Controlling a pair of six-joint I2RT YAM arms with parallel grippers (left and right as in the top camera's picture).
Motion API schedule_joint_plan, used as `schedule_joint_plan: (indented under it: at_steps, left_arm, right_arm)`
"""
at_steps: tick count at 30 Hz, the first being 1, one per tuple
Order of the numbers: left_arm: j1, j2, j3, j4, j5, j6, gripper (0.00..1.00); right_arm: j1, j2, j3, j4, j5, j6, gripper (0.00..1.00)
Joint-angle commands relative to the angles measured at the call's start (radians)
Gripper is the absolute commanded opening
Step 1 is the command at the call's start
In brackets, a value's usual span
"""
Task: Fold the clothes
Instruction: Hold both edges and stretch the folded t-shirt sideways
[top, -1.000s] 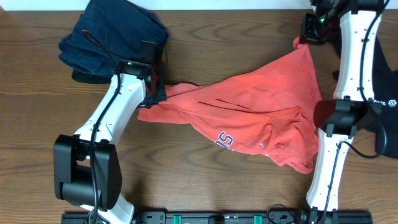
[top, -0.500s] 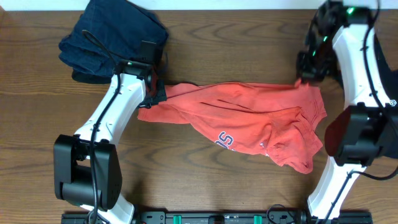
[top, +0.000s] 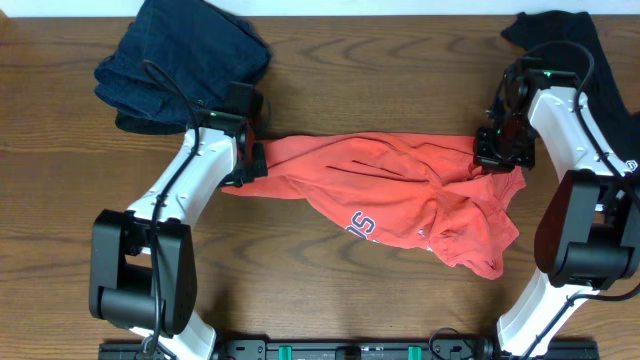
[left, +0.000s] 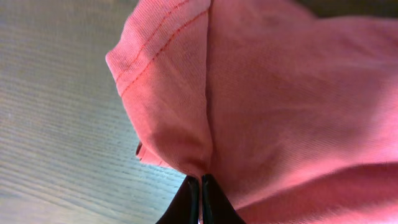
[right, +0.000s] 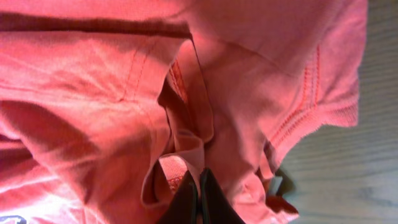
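The coral-red T-shirt (top: 390, 195) lies crumpled across the middle of the wooden table, its white-and-navy lettering (top: 362, 226) partly showing at the lower middle. My left gripper (top: 250, 160) is shut on the shirt's left edge; in the left wrist view the fingertips (left: 200, 183) pinch a fold of red cloth (left: 273, 93). My right gripper (top: 492, 158) is shut on the shirt's right upper edge; in the right wrist view the fingertips (right: 199, 180) pinch hemmed red cloth (right: 124, 112). The neck tag is hidden.
A dark navy denim garment (top: 180, 60) is bunched at the back left, just behind my left arm. A black shirt (top: 585, 60) lies at the back right, behind my right arm. Bare wooden table (top: 330, 80) lies behind the red shirt.
My right gripper has pulled its edge of the red shirt down from the back right corner toward the middle, level with the left gripper. The shirt's top edge now runs straight. The left gripper barely moved.
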Motion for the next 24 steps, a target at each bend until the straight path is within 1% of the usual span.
schedule_joint_plan:
  at_steps: [1, 2, 3, 4, 5, 6, 7, 8, 11, 14, 18, 21, 24]
  left_arm:
    - [0.008, 0.014, -0.012, 0.003, -0.053, 0.023, 0.06]
    - [0.008, 0.014, -0.013, 0.003, -0.054, 0.024, 0.09]
    - [0.008, 0.014, -0.013, 0.004, -0.054, 0.023, 0.22]
    - [0.008, 0.014, -0.013, 0.005, -0.054, 0.024, 0.32]
    - [0.008, 0.014, -0.013, 0.006, -0.054, 0.026, 0.37]
    - [0.008, 0.015, -0.013, 0.007, -0.055, 0.037, 0.43]
    - [0.008, 0.014, -0.013, 0.007, -0.055, 0.05, 0.48]
    - [0.008, 0.014, -0.013, 0.007, -0.058, 0.061, 0.51]
    - [0.009, 0.013, -0.01, -0.001, -0.06, 0.076, 0.52]
    - [0.01, -0.001, 0.021, -0.047, -0.061, 0.076, 0.53]
    - [0.015, -0.049, 0.077, -0.092, -0.054, 0.097, 0.63]
    - [0.027, -0.079, 0.08, -0.058, 0.01, 0.207, 0.69]
    - [0.058, -0.062, 0.074, -0.014, 0.178, 0.349, 0.71]
  right_arm:
    - [-0.003, -0.024, -0.021, 0.011, 0.002, -0.002, 0.02]
    - [-0.003, -0.024, -0.023, 0.009, 0.002, -0.001, 0.11]
    - [-0.005, -0.024, -0.024, 0.005, 0.003, -0.002, 0.23]
    - [-0.007, -0.024, -0.024, 0.001, 0.002, -0.002, 0.34]
    - [-0.009, -0.024, -0.024, -0.002, 0.002, -0.002, 0.43]
    - [-0.014, -0.024, -0.024, -0.004, 0.002, -0.001, 0.46]
    - [-0.018, -0.024, -0.024, -0.005, 0.002, -0.001, 0.49]
    - [-0.023, -0.024, -0.024, -0.005, -0.002, -0.001, 0.49]
    - [-0.043, -0.024, -0.024, -0.008, -0.008, -0.007, 0.5]
    - [-0.061, -0.024, -0.024, -0.009, -0.023, -0.027, 0.52]
    - [-0.06, -0.024, -0.024, -0.001, -0.079, -0.081, 0.54]
    - [-0.059, -0.024, -0.024, 0.002, -0.095, -0.1, 0.57]
    - [-0.059, -0.024, -0.024, 0.002, -0.103, -0.114, 0.59]
